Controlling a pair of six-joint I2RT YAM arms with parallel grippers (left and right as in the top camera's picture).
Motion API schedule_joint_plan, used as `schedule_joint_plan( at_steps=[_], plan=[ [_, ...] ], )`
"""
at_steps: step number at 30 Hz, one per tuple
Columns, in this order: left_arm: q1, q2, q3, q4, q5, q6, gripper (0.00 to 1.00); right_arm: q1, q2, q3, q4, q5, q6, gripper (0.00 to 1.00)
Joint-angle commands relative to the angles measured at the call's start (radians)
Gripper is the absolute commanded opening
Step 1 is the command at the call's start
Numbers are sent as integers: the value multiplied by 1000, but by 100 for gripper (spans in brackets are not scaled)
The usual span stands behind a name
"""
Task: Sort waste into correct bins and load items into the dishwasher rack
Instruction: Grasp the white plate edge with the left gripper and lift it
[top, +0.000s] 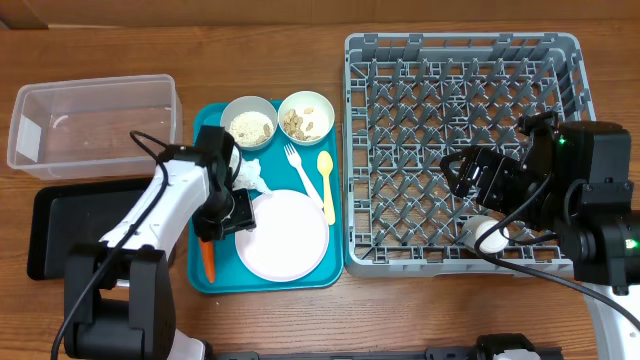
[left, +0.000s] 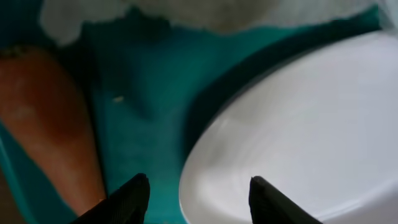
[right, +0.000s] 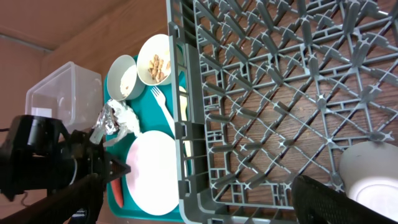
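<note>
The left gripper (left: 198, 198) has its jaws apart, plate (left: 298, 124) rim between them, carrot (left: 50, 124) just outside. The right gripper (right: 199, 202), jaws wide, hangs above the rack (right: 280, 93).

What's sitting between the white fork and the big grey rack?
The pale-yellow spoon lies there on the teal tray, alongside the fork and close to the rack. The overhead view shows it best.

rack (right: 267, 81) right, white round item (right: 370, 168) inside | tray (right: 146, 115) left: plate (right: 155, 171), bowls (right: 124, 76), fork (right: 163, 102), foil (right: 118, 118), carrot (right: 117, 191)

a brown wood-grain table (top: 400, 320), evenly lit.
</note>
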Motion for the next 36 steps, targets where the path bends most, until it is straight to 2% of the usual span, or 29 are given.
schedule_joint_plan(
  at_steps=[1, 4, 6, 7, 9, 10, 13, 17, 20, 21, 23, 27, 32, 36],
  plan=[
    [4, -7, -55, 64, 12, -19, 52, 4, -5, 15, 3, -5, -12, 100],
    [4, -7, -97, 117, 10, -19, 51, 4, -5, 15, 2, -5, -12, 100],
    [4, -7, -126, 144, 8, -20, 46, 4, -5, 15, 2, -5, -12, 100],
    [4, -7, -148, 155, 8, -23, 32, 3, -5, 15, 2, -5, -12, 100],
    [4, -7, -152, 150, 8, -27, 11, 3, -5, 15, 2, -5, -13, 100],
    [4, -7, -152, 149, 8, -27, 4, 3, -5, 15, 2, -5, -13, 100],
    [7, -7, -144, 133, 10, -27, 4, 3, -5, 15, 3, -5, -12, 100],
    [7, -9, -74, 29, 12, -18, 4, 3, -5, 15, 3, -5, -13, 100],
    [7, -23, 23, -93, 12, -7, 4, 3, -5, 15, 2, 3, -13, 100],
    [7, -40, 101, -192, 11, -5, 4, 3, -5, 15, 2, 3, -13, 100],
    [7, -59, 191, -295, 10, 2, 4, 3, -5, 15, 0, 3, -13, 100],
    [7, -103, 357, -420, 3, 31, 4, 3, -5, 15, -2, 16, -16, 100],
    [7, -163, 518, -420, 29, 101, 4, 4, -5, 15, 0, -9, -51, 100],
    [4, -210, 543, -308, 216, 253, 4, 4, -4, 15, 29, -251, -246, 99]
  ],
)
